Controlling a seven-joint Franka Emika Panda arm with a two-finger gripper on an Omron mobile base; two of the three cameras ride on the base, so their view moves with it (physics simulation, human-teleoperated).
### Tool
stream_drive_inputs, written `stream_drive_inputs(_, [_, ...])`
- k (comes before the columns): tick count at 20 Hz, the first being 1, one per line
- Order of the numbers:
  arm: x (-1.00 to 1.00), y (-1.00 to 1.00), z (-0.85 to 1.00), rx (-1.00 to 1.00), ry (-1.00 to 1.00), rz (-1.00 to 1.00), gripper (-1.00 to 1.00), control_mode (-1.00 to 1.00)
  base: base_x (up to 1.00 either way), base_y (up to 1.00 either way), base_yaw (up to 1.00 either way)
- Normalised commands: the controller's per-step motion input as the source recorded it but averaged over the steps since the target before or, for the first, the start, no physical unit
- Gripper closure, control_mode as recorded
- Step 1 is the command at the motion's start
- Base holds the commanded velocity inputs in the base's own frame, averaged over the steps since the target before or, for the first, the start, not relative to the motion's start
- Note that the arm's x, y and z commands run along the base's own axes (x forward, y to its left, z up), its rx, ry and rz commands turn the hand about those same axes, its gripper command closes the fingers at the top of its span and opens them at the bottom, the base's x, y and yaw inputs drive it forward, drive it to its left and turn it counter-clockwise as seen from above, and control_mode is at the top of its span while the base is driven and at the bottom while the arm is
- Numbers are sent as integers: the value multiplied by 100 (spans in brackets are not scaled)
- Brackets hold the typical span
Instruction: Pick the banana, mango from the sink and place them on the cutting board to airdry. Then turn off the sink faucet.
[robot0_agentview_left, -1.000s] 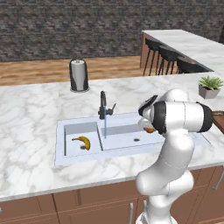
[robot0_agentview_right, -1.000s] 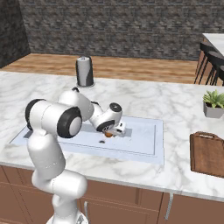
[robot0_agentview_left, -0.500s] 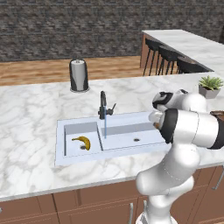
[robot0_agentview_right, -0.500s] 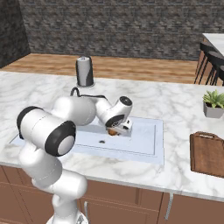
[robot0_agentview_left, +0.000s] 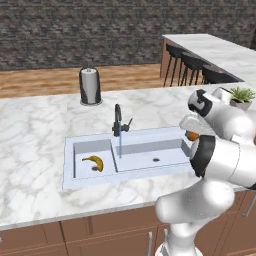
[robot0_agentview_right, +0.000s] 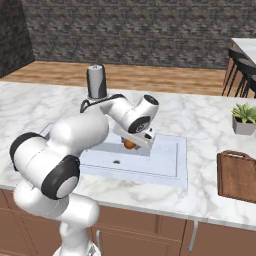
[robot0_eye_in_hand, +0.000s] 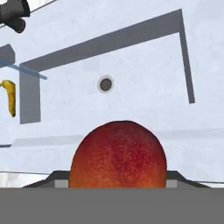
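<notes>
Mango (robot0_eye_in_hand: 118, 154): round, smooth, likely wet and slippery, firm yet bruisable, light; pinched across its middle by the gripper (robot0_agentview_right: 133, 143), aloft over the sink's (robot0_agentview_right: 165, 167) right side; banana (robot0_agentview_left: 94, 162), curved, best taken mid-length, lies in the small basin.

place: a home kitchen, rendered
desk: white marble desk (robot0_agentview_left: 35, 130) over brown wooden cabinet fronts (robot0_agentview_right: 145, 232)
sink: pale double basin sink (robot0_agentview_left: 145, 150) set in the marble, with a dark faucet (robot0_agentview_left: 118, 121) running a thin blue stream
seating: dark bar stools (robot0_agentview_left: 187, 62) at a second marble bar
floor and wall: wooden floor (robot0_agentview_right: 150, 77), dark stone wall (robot0_agentview_left: 100, 30)
extras: potted plant (robot0_agentview_right: 245, 119), wooden cutting board (robot0_agentview_right: 237, 175), dark paper-towel holder (robot0_agentview_left: 90, 86)
</notes>
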Motion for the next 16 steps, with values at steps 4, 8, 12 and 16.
stream_drive_inputs(4, [-57, 51, 25, -16, -7, 8, 100, -100, 0, 0, 0])
stream_drive_inputs(8, [-53, 72, 17, -26, -14, 1, 100, -100, 0, 0, 0])
stream_drive_inputs(12, [-55, 30, 57, -19, -7, 0, 100, -100, 0, 0, 0])
stream_drive_inputs(16, [-79, 0, 62, -7, 0, 0, 100, -100, 0, 0, 0])
